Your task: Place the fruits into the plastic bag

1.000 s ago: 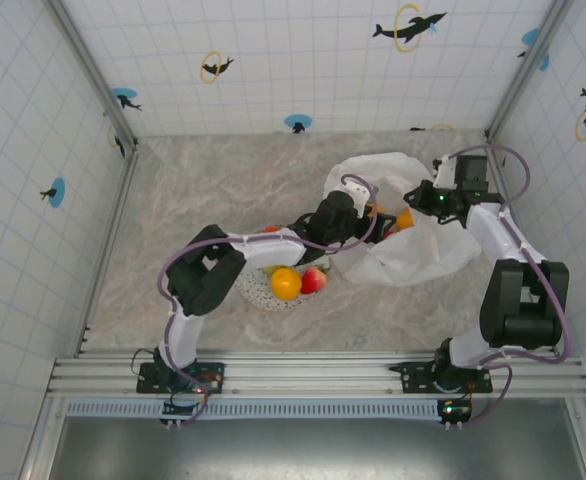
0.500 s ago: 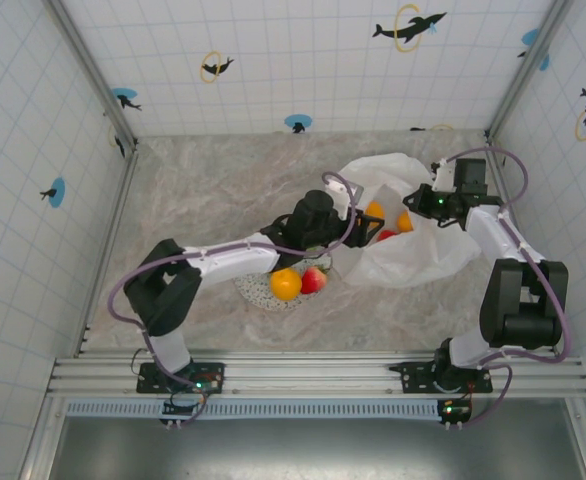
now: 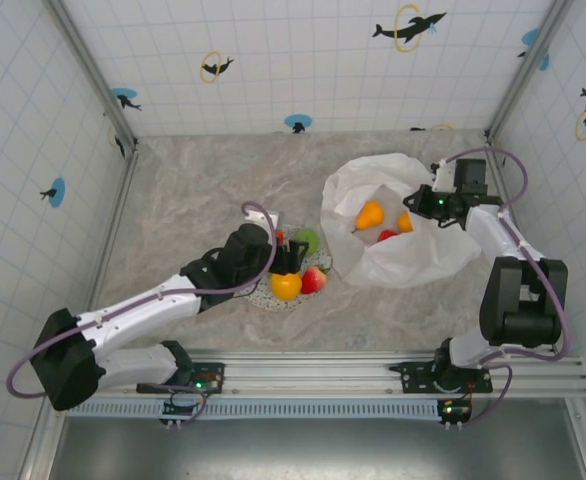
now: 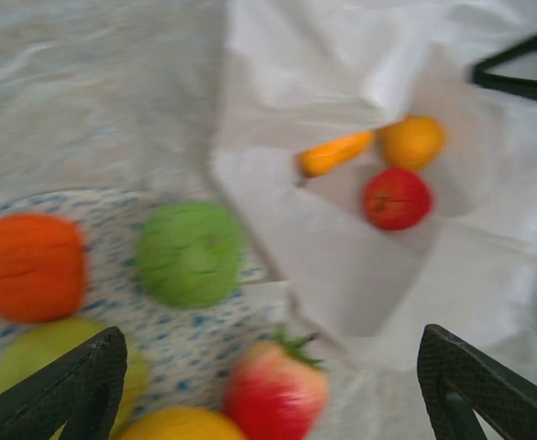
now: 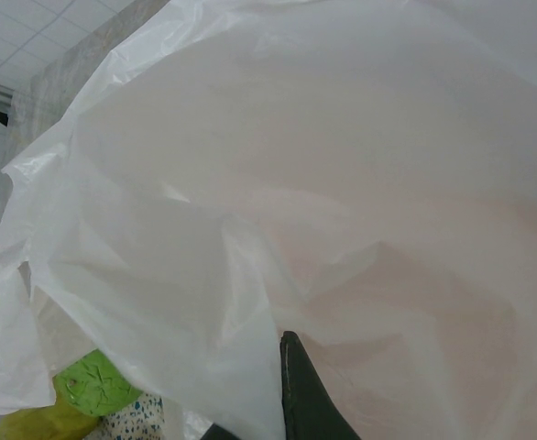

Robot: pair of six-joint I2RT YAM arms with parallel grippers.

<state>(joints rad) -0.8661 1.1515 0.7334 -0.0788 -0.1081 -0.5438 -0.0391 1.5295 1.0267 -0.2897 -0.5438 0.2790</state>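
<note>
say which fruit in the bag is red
The red fruit in the plastic bag, beside the round orange fruit and the long orange fruit; the only red one.

A round speckled plate (image 4: 200,337) lies flat on the marbled grey desk (image 3: 193,190), near its middle. Its flecks look bluish, though the left wrist view is blurred. White tiled walls (image 3: 303,60) with dolphin stickers (image 3: 410,25) enclose the desk. A metal rail (image 3: 313,375) runs along its near edge.

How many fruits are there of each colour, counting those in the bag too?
Orange fruits: 4
Green fruits: 2
Red fruit: 1
Red-and-yellow fruit: 1
Total: 8 (3 inside the crinkly white plastic bag)
</note>
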